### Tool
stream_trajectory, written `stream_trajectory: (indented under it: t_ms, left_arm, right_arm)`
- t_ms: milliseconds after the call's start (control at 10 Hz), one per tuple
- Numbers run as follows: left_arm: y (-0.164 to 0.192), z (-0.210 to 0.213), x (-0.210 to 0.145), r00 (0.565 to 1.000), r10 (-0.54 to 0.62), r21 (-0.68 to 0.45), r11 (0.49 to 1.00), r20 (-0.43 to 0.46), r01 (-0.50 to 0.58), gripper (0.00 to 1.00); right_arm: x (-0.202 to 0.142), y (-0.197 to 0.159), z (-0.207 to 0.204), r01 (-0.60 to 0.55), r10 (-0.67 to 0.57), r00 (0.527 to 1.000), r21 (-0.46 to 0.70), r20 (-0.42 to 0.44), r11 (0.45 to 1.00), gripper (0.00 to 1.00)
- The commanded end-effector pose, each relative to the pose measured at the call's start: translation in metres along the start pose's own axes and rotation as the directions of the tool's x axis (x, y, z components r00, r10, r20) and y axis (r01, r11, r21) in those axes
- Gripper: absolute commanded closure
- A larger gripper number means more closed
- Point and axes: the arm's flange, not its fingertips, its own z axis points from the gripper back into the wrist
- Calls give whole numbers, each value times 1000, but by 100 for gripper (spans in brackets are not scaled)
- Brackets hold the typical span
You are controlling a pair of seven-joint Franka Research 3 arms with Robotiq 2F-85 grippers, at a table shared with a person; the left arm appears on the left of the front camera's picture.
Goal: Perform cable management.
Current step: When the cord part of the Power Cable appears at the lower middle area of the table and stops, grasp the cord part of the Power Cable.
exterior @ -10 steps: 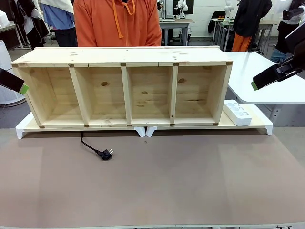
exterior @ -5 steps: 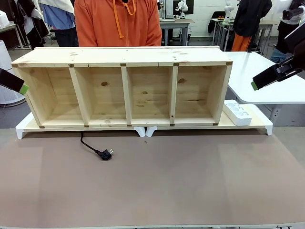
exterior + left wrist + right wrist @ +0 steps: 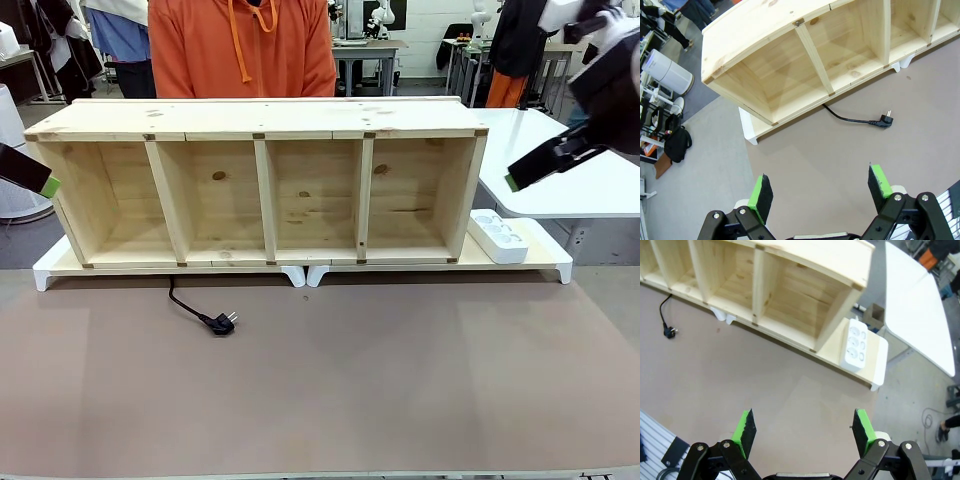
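No grip yet: left gripper (image 3: 820, 185) with jaws spread wide and empty, right gripper (image 3: 803, 426) spread and empty too, both raised clear of the table. Below them, bare brown mat (image 3: 350, 390). At about ten o'clock from the mat's middle in the front view, the cable (image 3: 190, 306), loose on the mat, with its plug (image 3: 223, 322) nearest and pins toward three o'clock. From there, cord curving back toward twelve o'clock to the foot of the wooden shelf (image 3: 260, 120), far end hidden. Likely step in hand: reaching toward the shelf's right end. Being done with the right gripper, already moving in while the left stays still. If taking the plug, come straight down over the plug body, not the pins. Turn the wrist to set the pads across the narrow sides. Close gently, given a glossy and probably slippery surface. Lift only a little and draw slowly, to avoid a snag under the shelf. Farther off at two o'clock, a white power strip (image 3: 497, 238) on the white riser (image 3: 548, 262) just beside the shelf's end, a plausible destination but unconfirmed. Beyond the shelf at twelve o'clock, a person (image 3: 240, 50) in orange.
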Motion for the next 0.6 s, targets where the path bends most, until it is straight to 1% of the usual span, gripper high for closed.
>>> stream_trajectory:
  t_ms: [0, 300, 500]
  left_arm:
    - [0, -2, 2, 1000, -6, 2, 1000, 7, 6, 0]
    - [0, -2, 2, 1000, -6, 2, 1000, 7, 6, 0]
    - [0, -2, 2, 1000, -6, 2, 1000, 7, 6, 0]
  right_arm:
    - [23, 22, -11, -50, 51, 999, 45, -5, 998, 0]
    - [45, 67, -35, -110, 112, 994, 98, -18, 989, 0]
    - [57, 98, -51, -150, 152, 988, 134, -9, 980, 0]
